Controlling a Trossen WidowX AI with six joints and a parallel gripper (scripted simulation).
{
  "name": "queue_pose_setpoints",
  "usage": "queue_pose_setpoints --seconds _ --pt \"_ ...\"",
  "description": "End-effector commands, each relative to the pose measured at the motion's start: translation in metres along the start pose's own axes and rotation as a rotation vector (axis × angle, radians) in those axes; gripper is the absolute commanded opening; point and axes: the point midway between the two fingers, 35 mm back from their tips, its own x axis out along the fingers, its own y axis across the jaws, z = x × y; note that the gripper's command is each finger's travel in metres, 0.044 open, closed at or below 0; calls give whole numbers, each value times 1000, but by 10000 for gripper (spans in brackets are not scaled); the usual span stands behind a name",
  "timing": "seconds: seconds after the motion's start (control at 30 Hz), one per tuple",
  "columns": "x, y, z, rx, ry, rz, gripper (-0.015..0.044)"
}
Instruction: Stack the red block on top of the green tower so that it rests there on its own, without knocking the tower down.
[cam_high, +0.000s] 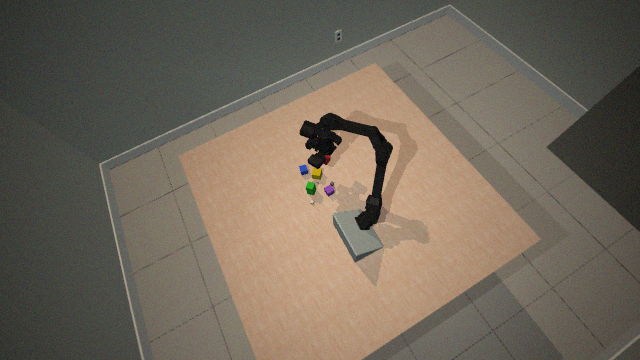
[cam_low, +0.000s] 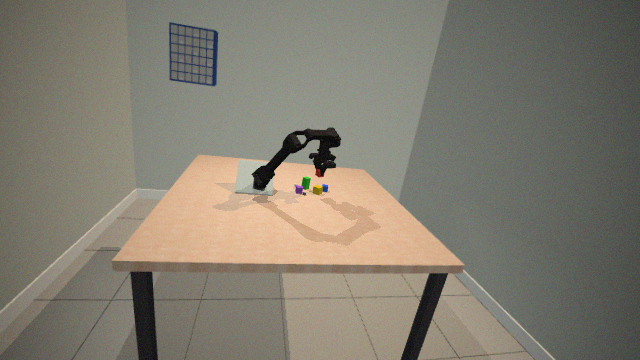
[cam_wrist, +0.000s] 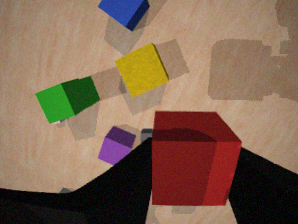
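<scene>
The red block (cam_high: 327, 159) (cam_low: 319, 173) (cam_wrist: 185, 170) is held between the fingers, above the table. My gripper (cam_high: 323, 161) (cam_low: 320, 172) (cam_wrist: 185, 144) is shut on it, with one dark finger on each side in the wrist view. The green tower (cam_high: 311, 188) (cam_low: 306, 183) (cam_wrist: 67, 99) stands upright on the table. In the wrist view it is at the left, away from the red block. In the exterior view the red block is higher than the tower's top and to its right.
A yellow block (cam_high: 317, 173) (cam_low: 317, 190) (cam_wrist: 142, 70), a blue block (cam_high: 303, 169) (cam_low: 325, 188) (cam_wrist: 124, 11) and a purple block (cam_high: 329, 190) (cam_low: 299, 189) (cam_wrist: 116, 146) lie near the tower. A small dark piece (cam_high: 332, 183) (cam_low: 304, 194) (cam_wrist: 146, 135) lies by the purple block. A grey slab (cam_high: 356, 235) is by the arm's base.
</scene>
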Motion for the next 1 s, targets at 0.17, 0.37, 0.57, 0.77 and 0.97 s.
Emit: queue_pose_setpoints --seconds 0.17,0.37,0.57,0.77,0.97 --pt "6 71 6 22 9 -10 0" --pt "10 118 4 39 10 -29 0" --pt "18 126 4 42 10 -32 0" --pt "29 127 4 42 10 -32 0" --pt "44 126 4 43 9 -33 0"
